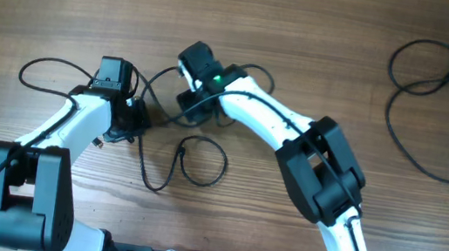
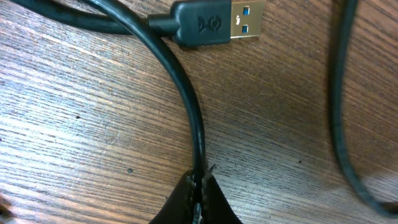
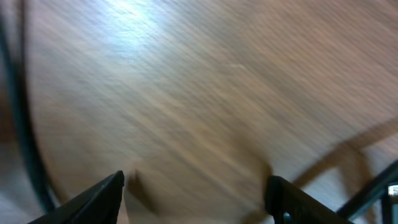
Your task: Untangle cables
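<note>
Fingertips of my left pincer point(image 2: 199, 194) are pinched shut on one black cable point(image 2: 186, 93), which runs up toward twelve o'clock past a USB plug point(image 2: 217, 23) lying on the table point(image 2: 74, 124). My right pincer point(image 3: 196, 196) stands with its jaws apart and nothing between them, though that view is blurred and I may be missing a strand. Seen from overhead, a free cable point(image 1: 389, 113) lies alone at two o'clock, while the loops point(image 1: 224, 166) between my arms look crossed, so I judge most of the untangling is left.

One black cable point(image 2: 185, 93) in the closed left gripper point(image 2: 200, 185), USB plug point(image 2: 219, 23) beyond.
</note>
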{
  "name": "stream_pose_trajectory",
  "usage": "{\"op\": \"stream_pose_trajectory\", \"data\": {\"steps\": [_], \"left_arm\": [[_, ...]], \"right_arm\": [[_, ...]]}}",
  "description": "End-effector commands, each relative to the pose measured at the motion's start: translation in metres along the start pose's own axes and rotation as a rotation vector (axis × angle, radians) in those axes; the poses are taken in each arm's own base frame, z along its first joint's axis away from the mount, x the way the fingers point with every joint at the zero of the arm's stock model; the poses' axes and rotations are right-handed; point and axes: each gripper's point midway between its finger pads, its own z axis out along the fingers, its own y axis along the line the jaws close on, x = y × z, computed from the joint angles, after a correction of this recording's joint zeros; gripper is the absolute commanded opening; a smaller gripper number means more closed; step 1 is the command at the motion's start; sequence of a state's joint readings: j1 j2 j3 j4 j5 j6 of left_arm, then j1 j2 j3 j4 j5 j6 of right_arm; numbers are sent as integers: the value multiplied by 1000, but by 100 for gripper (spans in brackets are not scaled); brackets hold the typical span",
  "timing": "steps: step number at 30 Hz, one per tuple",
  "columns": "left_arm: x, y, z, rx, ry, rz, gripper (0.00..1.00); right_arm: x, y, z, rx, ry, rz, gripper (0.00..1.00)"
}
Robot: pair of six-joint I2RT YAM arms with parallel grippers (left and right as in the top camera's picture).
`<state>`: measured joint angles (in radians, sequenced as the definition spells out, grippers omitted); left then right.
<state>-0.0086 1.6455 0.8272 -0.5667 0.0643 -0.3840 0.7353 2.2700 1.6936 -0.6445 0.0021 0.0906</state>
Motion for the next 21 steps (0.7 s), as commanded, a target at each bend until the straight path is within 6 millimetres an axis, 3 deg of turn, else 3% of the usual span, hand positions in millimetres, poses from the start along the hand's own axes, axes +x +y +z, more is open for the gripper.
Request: {"op": "stream_pose_trajectory", "data": {"steps": [1,11,15,18,19,21], "left_arm": [[4,5,5,-27,9,-16,5],[2,4,5,-24,2,-15,6],[2,4,5,-23,0,-15,6],[0,3,5,-19,-6,-17,6],[0,3,5,-19,-7,-24,6],[0,3,5,-19,-7,-27,6]], "right_arm": [[9,-65,-8,158,34,149,77],[37,-149,-16,174,107,404,79],[16,-135,-33,25,54,344,79],[-13,-113,-62,-84,-38,250,79],[-23,-105,-75,-109,-73,215,80],[-41,-69,-101,-240,-158,35,79]]}}
